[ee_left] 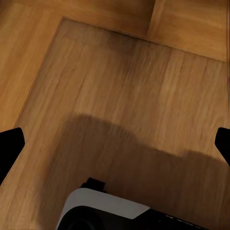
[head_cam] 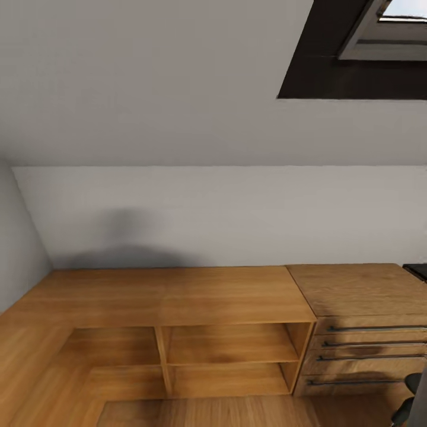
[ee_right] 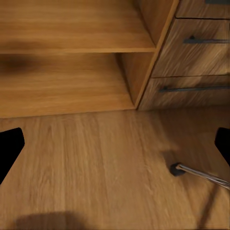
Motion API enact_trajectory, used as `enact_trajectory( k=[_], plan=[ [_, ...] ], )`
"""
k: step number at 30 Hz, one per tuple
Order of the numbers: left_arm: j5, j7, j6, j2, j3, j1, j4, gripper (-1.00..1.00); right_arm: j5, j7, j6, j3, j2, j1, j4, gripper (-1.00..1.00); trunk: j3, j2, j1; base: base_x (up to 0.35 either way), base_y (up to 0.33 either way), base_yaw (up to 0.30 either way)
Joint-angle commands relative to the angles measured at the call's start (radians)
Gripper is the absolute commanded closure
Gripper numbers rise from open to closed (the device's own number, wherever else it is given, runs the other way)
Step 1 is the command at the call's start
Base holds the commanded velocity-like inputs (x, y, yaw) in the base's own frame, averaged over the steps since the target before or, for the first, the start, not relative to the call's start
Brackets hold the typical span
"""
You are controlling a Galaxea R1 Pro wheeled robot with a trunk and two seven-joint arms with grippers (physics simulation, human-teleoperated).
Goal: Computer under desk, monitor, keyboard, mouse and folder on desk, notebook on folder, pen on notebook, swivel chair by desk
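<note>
Both grippers aimed down at wood floor (ee_left: 120, 96), fingers spread wide (nothing held), low cabinet (head_cam: 178, 296) ahead

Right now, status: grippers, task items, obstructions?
Both grippers open, empty. Chair castor near right gripper. Low wood cabinet and drawer unit ahead.

this was a room in a home, up under the roof: an attic bedroom. the grey wall (head_cam: 178, 89) sloped inward overhead and met a short upright wall below it, and a dark-framed skylight (head_cam: 379, 35) was set into the slope. a low light-wood cabinet (head_cam: 178, 296) with open shelves stood along the wall, and beside it was a wooden drawer unit (head_cam: 362, 332) with dark bar handles. the floor (ee_right: 96, 158) was light wood boards, and a chrome chair leg on a black castor (ee_right: 176, 168) rested on it.
</note>
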Motion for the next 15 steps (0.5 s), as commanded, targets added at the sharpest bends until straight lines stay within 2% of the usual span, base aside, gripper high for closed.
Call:
enact_trajectory(
  k=[1, 15],
  plan=[
    [0.009, 0.007, -0.004, 0.001, -0.008, 0.0, -0.002, -1.0, 0.003, -0.01, -0.001, 0.008, 0.0, -0.001, 0.001, -1.0, -0.001, -0.001, 0.0, 0.118, 0.069, -0.277],
    [0.009, 0.008, -0.004, 0.001, -0.008, 0.0, -0.002, -1.0, 0.003, -0.01, -0.002, 0.008, 0.0, -0.001, 0.001, -1.0, -0.001, -0.001, 0.0, 0.017, 0.01, -0.277]
  ],
)
